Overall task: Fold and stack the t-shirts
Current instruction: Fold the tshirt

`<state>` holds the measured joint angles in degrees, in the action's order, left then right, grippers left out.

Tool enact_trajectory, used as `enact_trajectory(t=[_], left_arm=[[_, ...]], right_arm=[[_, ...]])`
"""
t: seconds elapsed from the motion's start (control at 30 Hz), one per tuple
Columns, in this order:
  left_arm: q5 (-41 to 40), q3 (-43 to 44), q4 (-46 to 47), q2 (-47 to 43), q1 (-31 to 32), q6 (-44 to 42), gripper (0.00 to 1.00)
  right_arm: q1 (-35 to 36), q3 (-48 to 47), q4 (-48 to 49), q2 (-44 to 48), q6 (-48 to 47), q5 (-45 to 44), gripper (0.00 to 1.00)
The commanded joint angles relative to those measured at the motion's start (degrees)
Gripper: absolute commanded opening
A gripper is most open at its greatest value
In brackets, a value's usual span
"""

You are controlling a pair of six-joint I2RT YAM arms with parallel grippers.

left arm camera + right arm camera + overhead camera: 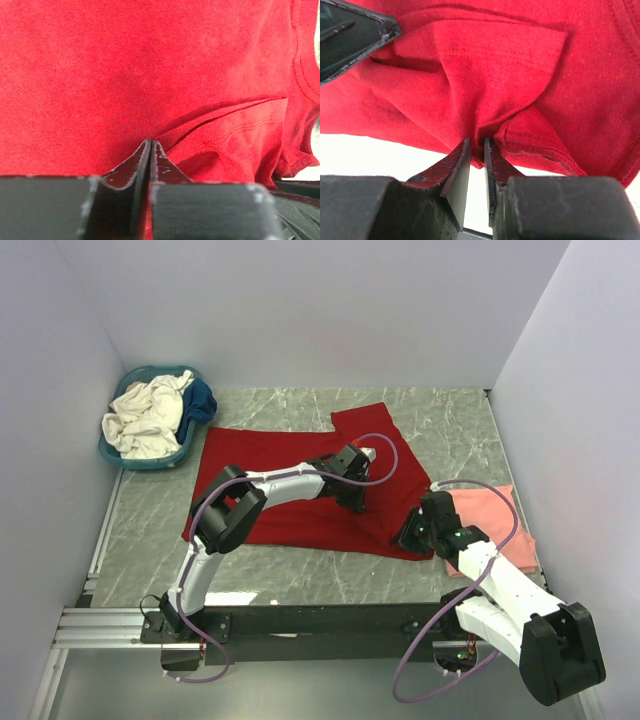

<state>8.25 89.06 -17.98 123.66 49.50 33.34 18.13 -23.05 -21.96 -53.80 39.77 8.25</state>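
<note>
Red shirt lies spread on the table, with left tool closed, pinching its right-centre fold, and right tool part open at its near-right hem; pink shirt lies just right of it and basket sits beside its far-left corner.

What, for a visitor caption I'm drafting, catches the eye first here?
A deep red t-shirt covers the middle of the table, with the left gripper pinching it and right gripper part open at its edge. A teal basket of cloth sits far left; a salmon pink t-shirt lies near right.
</note>
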Motion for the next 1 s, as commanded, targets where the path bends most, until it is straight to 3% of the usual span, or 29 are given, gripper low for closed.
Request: enact_trajectory(t=[0.0, 0.13, 0.37, 0.97], left_arm=[[-0.9, 2.3, -0.5, 0.1, 0.5, -1.4, 0.05], [-1.7, 2.7, -0.1, -0.9, 0.5, -1.4, 0.01], [-3.4, 1.7, 1.8, -4.6, 0.5, -0.9, 0.01], [-5.0, -0.4, 4.1, -8.6, 0.5, 0.1, 0.01]], right_arm=[[0.4, -3.1, -0.7, 1.2, -0.4, -1.9, 0.25], [0.4, -4.4, -1.9, 1.9, -0.6, -3.8, 0.29], [0.4, -7.1, -3.8, 2.4, -0.3, -7.7, 0.5], [-3.0, -11.1, 2.6, -9.2, 1.2, -14.8, 0.49]])
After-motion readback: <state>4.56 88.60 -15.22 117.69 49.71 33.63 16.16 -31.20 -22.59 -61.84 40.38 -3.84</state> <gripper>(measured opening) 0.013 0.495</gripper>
